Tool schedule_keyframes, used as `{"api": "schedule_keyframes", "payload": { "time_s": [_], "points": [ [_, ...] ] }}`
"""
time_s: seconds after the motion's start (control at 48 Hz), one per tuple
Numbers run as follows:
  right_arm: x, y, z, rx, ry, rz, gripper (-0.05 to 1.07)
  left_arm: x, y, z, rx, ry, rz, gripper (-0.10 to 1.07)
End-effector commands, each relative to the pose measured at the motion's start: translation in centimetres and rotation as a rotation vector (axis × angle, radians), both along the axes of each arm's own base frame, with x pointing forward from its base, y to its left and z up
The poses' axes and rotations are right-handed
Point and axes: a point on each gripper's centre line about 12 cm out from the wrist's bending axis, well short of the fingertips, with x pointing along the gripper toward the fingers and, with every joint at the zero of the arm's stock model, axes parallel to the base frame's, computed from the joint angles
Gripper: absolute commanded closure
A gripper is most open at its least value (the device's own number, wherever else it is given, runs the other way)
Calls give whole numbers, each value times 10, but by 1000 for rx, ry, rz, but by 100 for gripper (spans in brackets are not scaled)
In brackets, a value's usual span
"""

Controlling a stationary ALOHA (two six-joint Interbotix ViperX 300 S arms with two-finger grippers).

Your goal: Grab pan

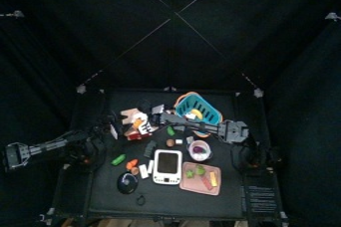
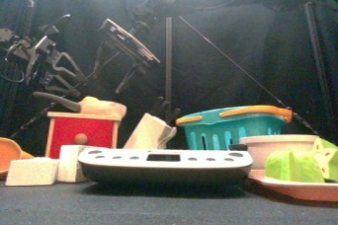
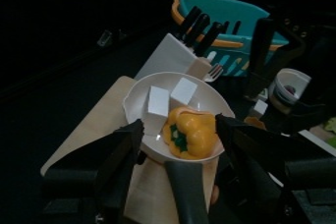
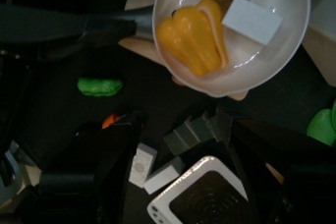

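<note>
The pan (image 3: pixel 168 108) is white with a long handle and rests on the pale wooden top of a red box. It holds a yellow pepper (image 3: pixel 192 133) and two white cubes. My left gripper (image 3: pixel 180 126) is open, one jaw on each side of the pan's handle near the bowl, not closed on it. My right gripper (image 4: pixel 197 125) hangs open above, and the pan (image 4: pixel 234 33) lies just beyond its jaws. From the front, the pan (image 2: pixel 101 106) shows on top of the red box, its dark handle pointing left. In the top view the pan (image 1: pixel 136 121) sits left of the table's centre.
A teal basket (image 2: pixel 235 125) with an orange handle and a white knife block (image 2: pixel 148 130) stand right behind the pan. Nearer the front are a white scale (image 2: pixel 165 165), a pink board with green pieces (image 1: pixel 200 179), a white cup (image 1: pixel 200 149) and a red box (image 2: pixel 82 132).
</note>
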Motion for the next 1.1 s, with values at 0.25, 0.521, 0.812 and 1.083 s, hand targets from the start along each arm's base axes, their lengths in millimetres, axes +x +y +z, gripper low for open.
{"api": "schedule_keyframes", "payload": {
  "time_s": [0.25, 0.521, 0.812, 1.083],
  "points": [
    [-17, -29, 25, -59, 16, -91, 9, 2, 1, 5, 14, -11, 0, 3],
    [-16, -50, 8, -59, 47, -125, 9, 2, 1, 4, 19, -7, -3, 3],
    [-16, -62, -3, -53, 61, -150, 10, 3, 2, 10, 38, -38, 1, 3],
    [-14, -66, -11, -48, 69, -148, 10, 3, 4, 15, 70, -86, 10, 3]
  ]
}}
